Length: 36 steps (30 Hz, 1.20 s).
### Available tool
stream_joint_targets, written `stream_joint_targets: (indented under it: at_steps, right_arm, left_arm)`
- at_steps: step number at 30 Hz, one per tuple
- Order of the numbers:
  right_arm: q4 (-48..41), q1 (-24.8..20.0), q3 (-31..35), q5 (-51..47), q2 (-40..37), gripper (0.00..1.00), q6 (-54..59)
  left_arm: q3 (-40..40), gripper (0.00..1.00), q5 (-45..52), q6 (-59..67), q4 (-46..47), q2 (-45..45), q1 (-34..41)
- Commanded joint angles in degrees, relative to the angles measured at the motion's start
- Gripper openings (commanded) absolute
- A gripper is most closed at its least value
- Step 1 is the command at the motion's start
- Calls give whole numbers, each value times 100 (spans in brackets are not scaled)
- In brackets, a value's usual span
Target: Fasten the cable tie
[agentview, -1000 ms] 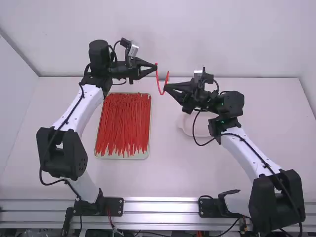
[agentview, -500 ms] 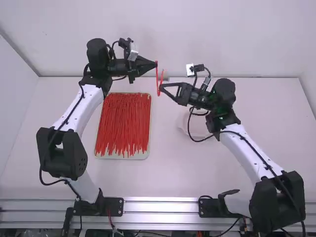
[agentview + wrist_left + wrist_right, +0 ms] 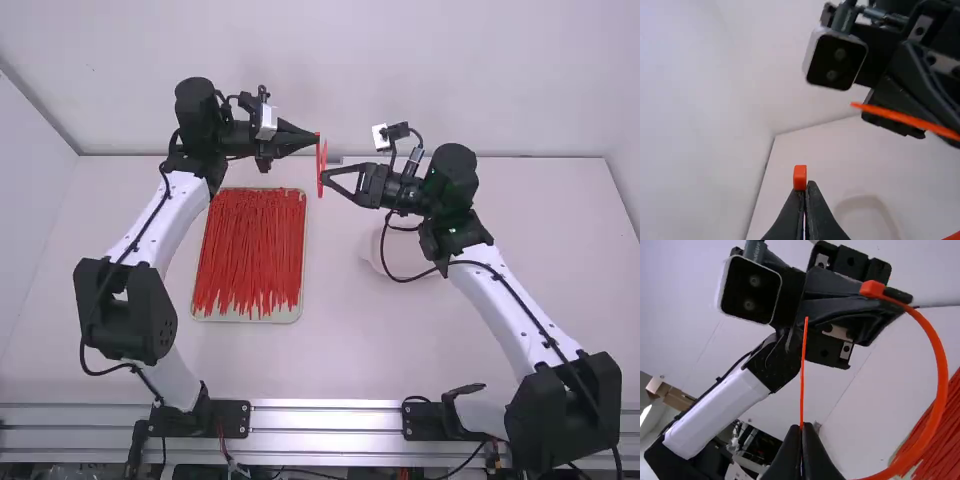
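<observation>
high view: cable tie [image 3: 321, 165] held aloft at 1 o'clock from the tray [image 3: 250, 318] of spare ties [image 3: 250, 255], between left gripper [image 3: 312, 138] and right gripper [image 3: 325, 187].
left wrist view: left gripper pinched tight on the tie's head.
right wrist view: right gripper clamped on its tail.
</observation>
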<state>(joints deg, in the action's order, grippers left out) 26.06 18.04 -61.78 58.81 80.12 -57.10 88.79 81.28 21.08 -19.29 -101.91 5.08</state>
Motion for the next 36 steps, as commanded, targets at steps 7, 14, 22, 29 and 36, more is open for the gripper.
stream_joint_targets:
  at_steps: [7,14,22,29,36]
  right_arm:
    - [-273,9,-157,118,11,0,15]
    - [-219,-15,-157,138,11,0,13]
    - [-232,-120,-157,138,11,0,13]
    - [-234,-111,-157,140,11,0,13]
    - [-236,-111,-157,142,11,0,15]
  left_arm:
    - [-37,2,522,-164,-509,-22,13]
    - [-37,2,487,-212,-632,-22,166]
    - [-37,2,511,-109,-623,-22,173]
    - [-37,2,470,-109,-629,-22,240]
    - [-37,2,472,-13,-625,-22,313]
